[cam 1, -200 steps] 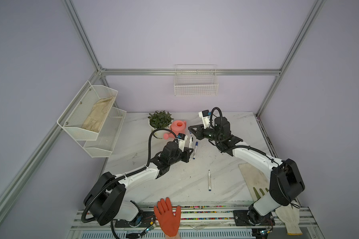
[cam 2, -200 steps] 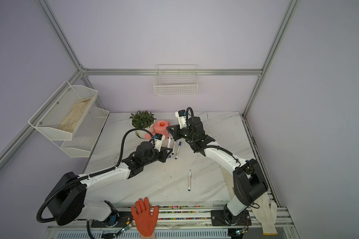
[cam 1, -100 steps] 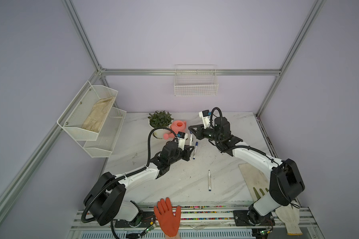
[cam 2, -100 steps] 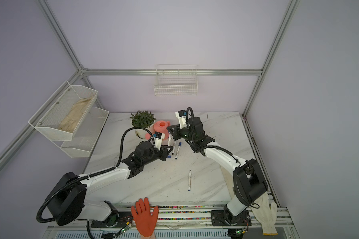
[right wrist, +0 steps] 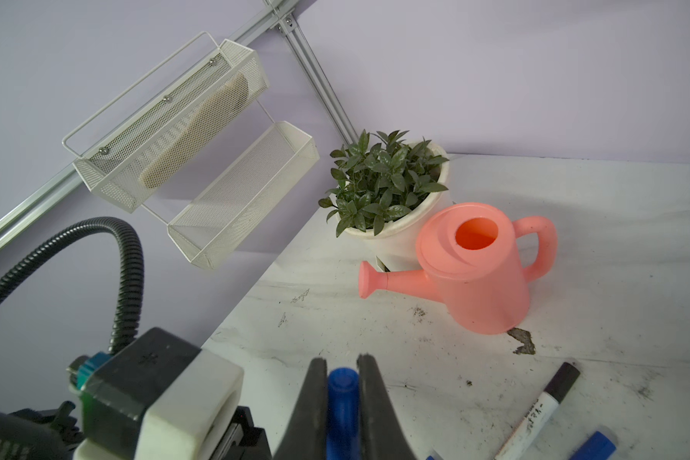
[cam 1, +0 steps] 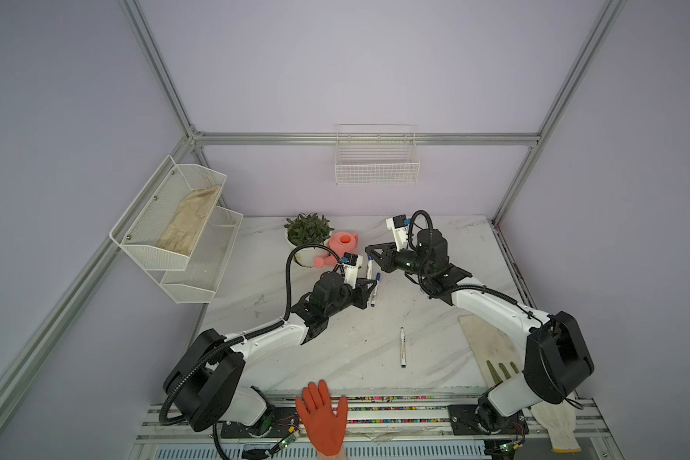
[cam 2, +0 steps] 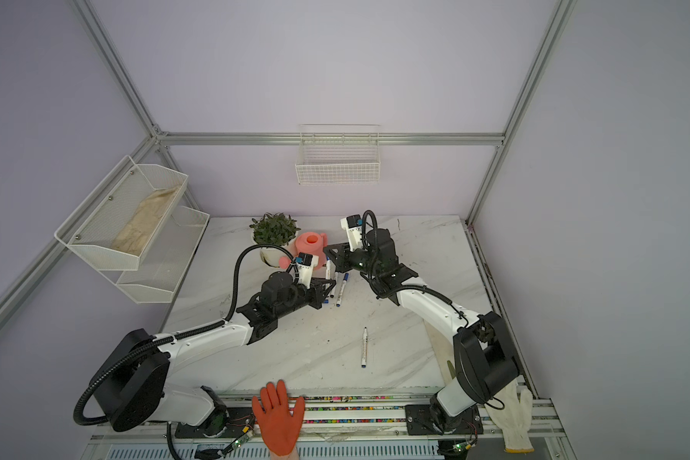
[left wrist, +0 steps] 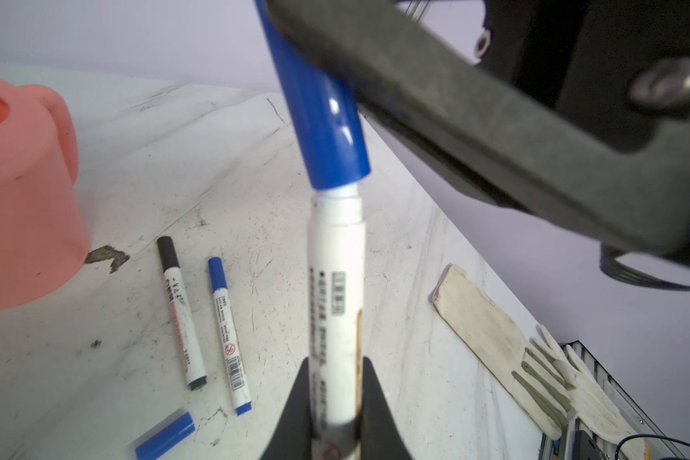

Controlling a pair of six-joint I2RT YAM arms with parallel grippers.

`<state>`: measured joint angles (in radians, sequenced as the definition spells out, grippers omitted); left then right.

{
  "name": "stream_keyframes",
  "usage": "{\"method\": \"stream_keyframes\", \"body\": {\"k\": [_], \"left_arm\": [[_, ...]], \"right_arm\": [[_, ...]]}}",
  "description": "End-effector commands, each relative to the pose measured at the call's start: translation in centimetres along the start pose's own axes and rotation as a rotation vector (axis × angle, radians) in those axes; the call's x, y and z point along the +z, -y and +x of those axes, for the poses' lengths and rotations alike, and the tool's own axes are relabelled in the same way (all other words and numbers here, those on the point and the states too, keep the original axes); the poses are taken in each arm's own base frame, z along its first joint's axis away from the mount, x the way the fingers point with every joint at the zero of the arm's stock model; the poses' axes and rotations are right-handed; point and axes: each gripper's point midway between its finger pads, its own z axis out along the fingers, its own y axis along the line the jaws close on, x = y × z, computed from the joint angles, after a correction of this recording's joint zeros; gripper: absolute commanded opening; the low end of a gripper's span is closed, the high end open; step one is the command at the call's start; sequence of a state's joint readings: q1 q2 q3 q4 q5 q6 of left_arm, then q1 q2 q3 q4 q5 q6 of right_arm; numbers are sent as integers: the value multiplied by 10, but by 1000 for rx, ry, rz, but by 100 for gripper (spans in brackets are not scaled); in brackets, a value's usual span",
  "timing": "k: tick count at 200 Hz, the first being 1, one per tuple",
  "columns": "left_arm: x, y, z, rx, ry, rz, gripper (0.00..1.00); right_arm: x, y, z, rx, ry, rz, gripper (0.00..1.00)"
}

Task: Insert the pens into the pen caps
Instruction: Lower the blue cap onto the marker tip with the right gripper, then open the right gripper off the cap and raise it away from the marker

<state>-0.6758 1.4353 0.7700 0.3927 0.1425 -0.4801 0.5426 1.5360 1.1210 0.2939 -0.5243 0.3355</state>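
Edging closer: pen point(left wrist: 337, 278) and blue cap point(left wrist: 323, 119)

No word or number is legible anywhere. The blue-capped pen point(left wrist: 228, 338) lying on the table point(left wrist: 399, 278) bears a small red round prohibition sign with a barcode below it, and tiny dark print. The black-capped pen point(left wrist: 181, 314) beside it carries red and dark print, unreadable. The held pen point(left wrist: 337, 259), clamped in the left hand point(left wrist: 334, 378), shows a boxed label and blurred characters
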Motion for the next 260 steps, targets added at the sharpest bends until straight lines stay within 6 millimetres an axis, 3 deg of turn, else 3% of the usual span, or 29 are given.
{"method": "stream_keyframes", "body": {"k": [1, 52, 118, 201, 238, 260], "left_arm": [[-2, 5, -28, -14, 133, 37, 0], [-10, 7, -55, -3, 252, 49, 0], [-5, -3, -51, 64, 204, -29, 0], [-16, -34, -56, 84, 279, -257, 0], [-16, -39, -50, 73, 271, -305, 0], [-16, -44, -47, 50, 274, -327, 0]], "right_arm": [[-13, -10, 9, 34, -69, -71, 0], [-29, -14, 34, 116, -187, -143, 0], [-30, -2, 80, 127, -389, -121, 0], [-28, 55, 131, 131, -496, 203, 0], [-28, 67, 155, 152, -564, 253, 0], [-29, 68, 183, 158, -657, 279, 0]]}}
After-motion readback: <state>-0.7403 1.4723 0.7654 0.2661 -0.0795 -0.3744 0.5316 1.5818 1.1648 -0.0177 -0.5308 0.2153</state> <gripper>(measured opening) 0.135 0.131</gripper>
